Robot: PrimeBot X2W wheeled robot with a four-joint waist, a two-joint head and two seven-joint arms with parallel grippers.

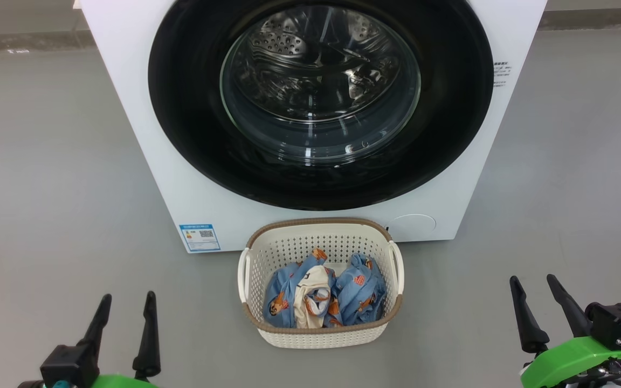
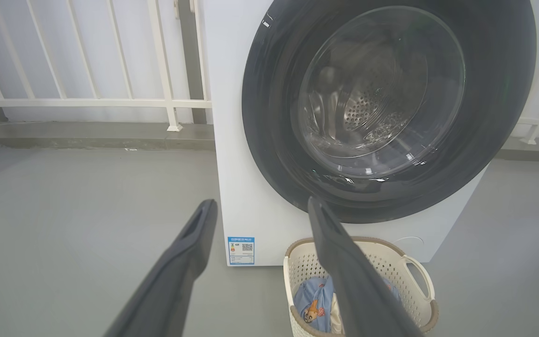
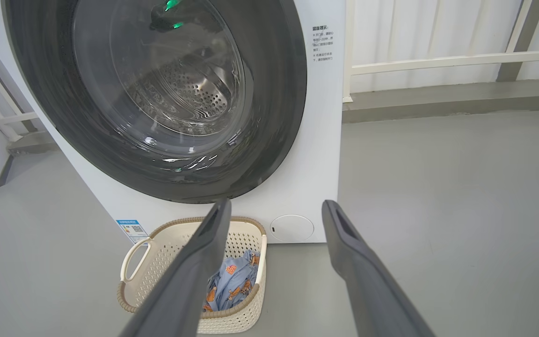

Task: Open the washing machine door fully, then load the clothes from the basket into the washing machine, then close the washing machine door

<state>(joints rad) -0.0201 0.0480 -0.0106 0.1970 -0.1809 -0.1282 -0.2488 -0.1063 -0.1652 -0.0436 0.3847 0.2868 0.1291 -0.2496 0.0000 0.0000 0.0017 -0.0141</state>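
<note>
The white washing machine (image 1: 143,140) stands straight ahead, its round black door (image 1: 192,108) shut flat against the front, with the steel drum visible through the glass. On the floor just before it sits the cream basket (image 1: 321,331) with the light blue printed clothes (image 1: 359,293) bunched inside, one with a cream part. My left gripper (image 1: 127,302) is low at the left, open and empty. At the lower right my right gripper (image 1: 534,283) is open and empty too. Both are well short of the basket. Each wrist view has the door (image 2: 269,117) (image 3: 279,93) and basket (image 2: 414,267) (image 3: 157,255) ahead.
Grey floor (image 1: 46,188) spreads wide on both sides of the machine. A white railing (image 2: 87,100) on a low kerb runs behind it, and it continues on the right (image 3: 438,61). A blue label (image 1: 200,237) marks the machine's lower left corner.
</note>
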